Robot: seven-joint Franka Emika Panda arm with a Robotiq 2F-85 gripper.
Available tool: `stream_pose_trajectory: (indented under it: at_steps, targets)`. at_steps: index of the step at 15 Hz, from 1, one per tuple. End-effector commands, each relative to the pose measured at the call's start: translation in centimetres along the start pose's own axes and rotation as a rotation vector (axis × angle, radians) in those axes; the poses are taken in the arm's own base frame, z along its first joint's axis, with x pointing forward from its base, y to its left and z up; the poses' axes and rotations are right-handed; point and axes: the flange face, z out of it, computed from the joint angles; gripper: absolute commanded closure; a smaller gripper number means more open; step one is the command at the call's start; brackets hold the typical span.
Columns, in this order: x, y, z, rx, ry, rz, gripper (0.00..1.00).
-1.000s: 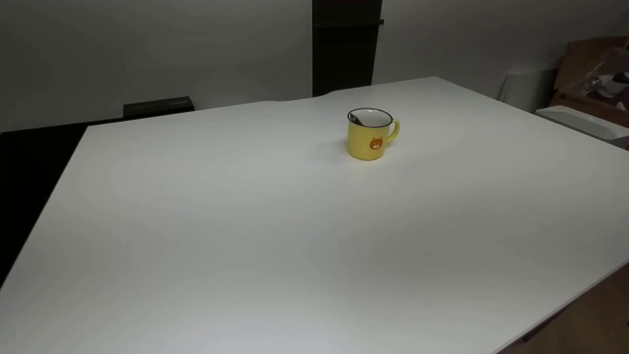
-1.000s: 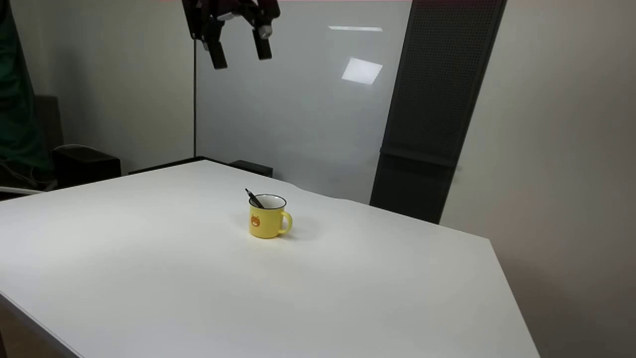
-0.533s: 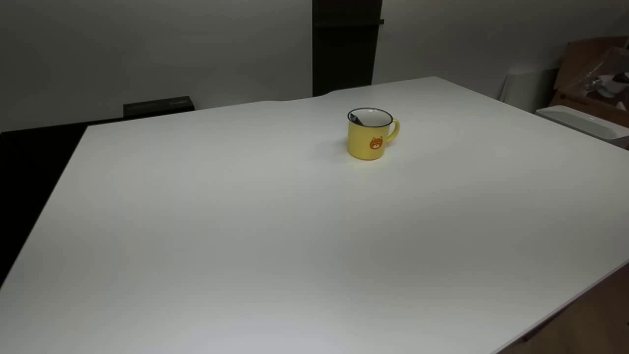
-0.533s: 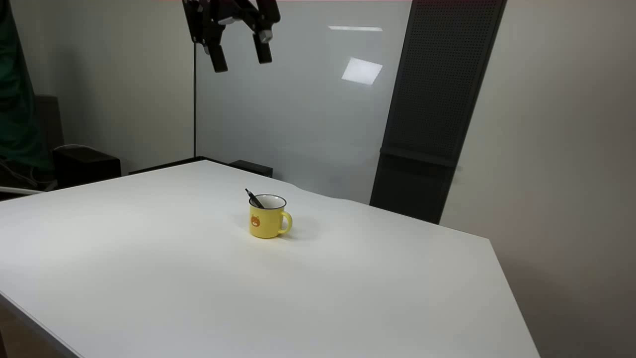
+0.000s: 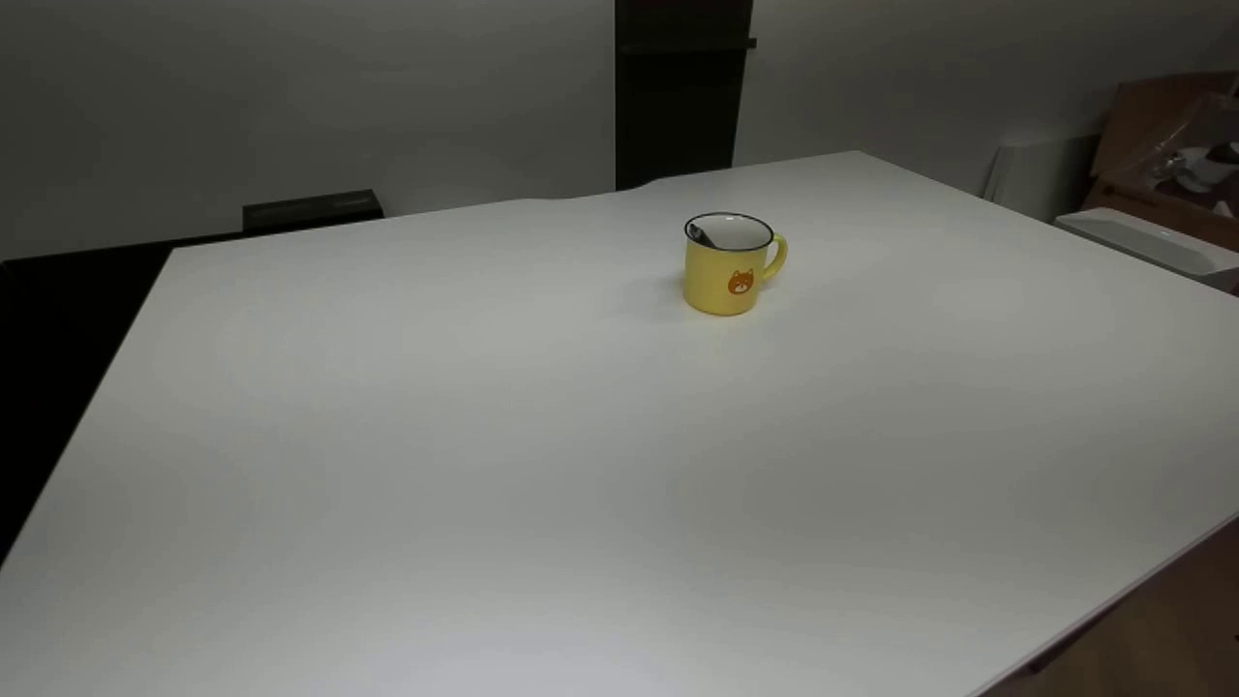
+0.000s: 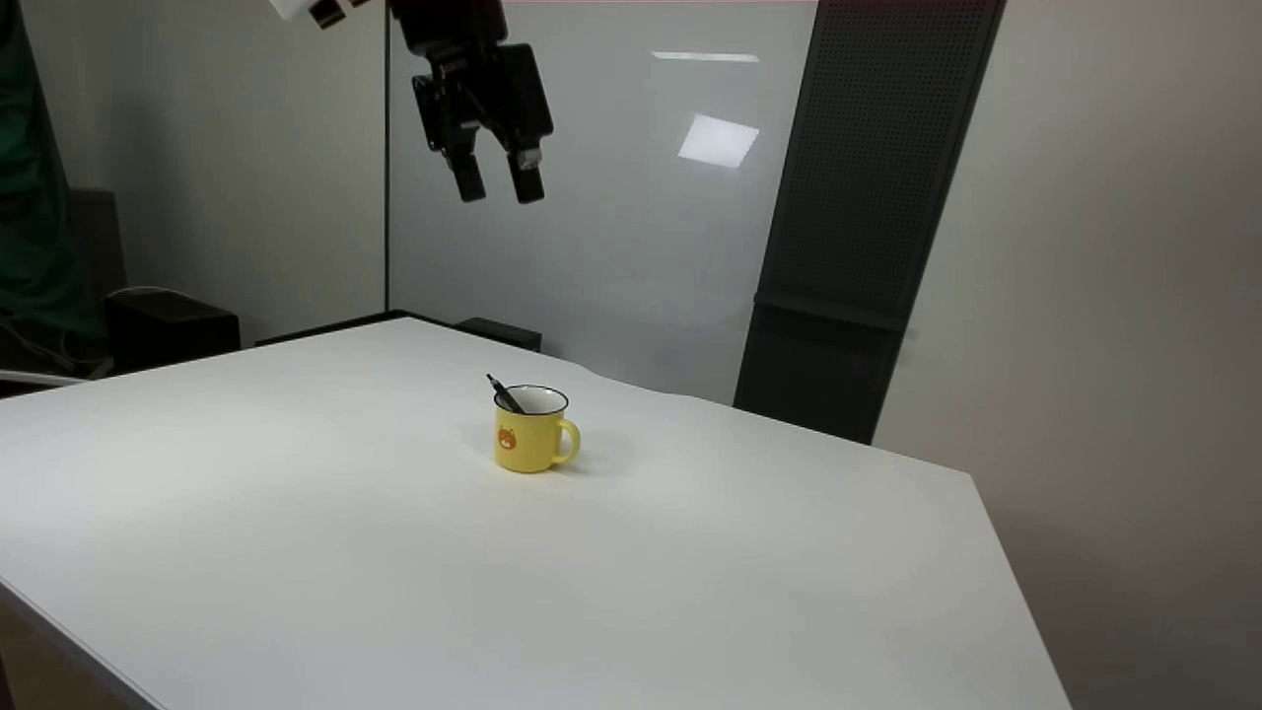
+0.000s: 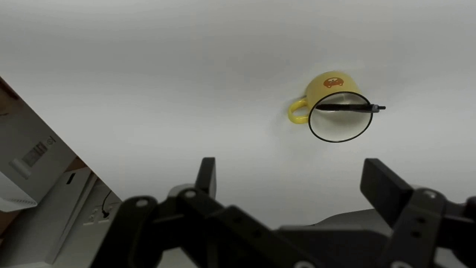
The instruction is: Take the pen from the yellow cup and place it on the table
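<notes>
The yellow cup stands upright on the white table, in both exterior views (image 5: 709, 283) (image 6: 532, 446) and in the wrist view (image 7: 320, 87). The table shows in all views (image 5: 465, 407) (image 6: 592, 552) (image 7: 167, 111). The dark pen leans inside the cup with its upper end past the rim (image 6: 506, 396); it also shows in the wrist view (image 7: 346, 108) and just inside the rim in an exterior view (image 5: 701, 236). My gripper is open and empty, high above the cup in an exterior view (image 6: 501, 193). In the wrist view the gripper (image 7: 290, 167) has the cup ahead of its fingers, toward the right finger.
A wall and a dark panel (image 6: 838, 217) stand behind the table's far edge. A dark box (image 5: 312, 210) sits low behind that edge. White equipment (image 5: 1152, 240) and a brown box (image 5: 1142, 126) are beyond the table's right side in an exterior view.
My gripper has come down and slightly right in an exterior view, with more of the arm showing. Its fingers look closer together there, perhaps from turning. The cup and pen have not moved.
</notes>
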Motion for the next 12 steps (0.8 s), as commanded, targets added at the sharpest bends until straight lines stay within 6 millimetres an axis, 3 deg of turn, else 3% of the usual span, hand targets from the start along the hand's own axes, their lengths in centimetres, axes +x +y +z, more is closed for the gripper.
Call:
stream_pose_trajectory:
  at_steps: [1, 4, 8, 9, 12]
  targets:
    - [2.2, -2.4, 4.1, -0.015, 0.014, 0.135, 0.00]
    - [3.3, -4.9, 7.3, -0.004, -0.006, 0.203, 0.00]
    - [3.6, -9.2, 10.0, 0.024, -0.056, 0.209, 0.00]
    - [2.6, -7.1, 9.1, 0.019, -0.049, 0.175, 0.00]
    - [2.3, -7.9, 10.0, 0.016, -0.061, 0.164, 0.00]
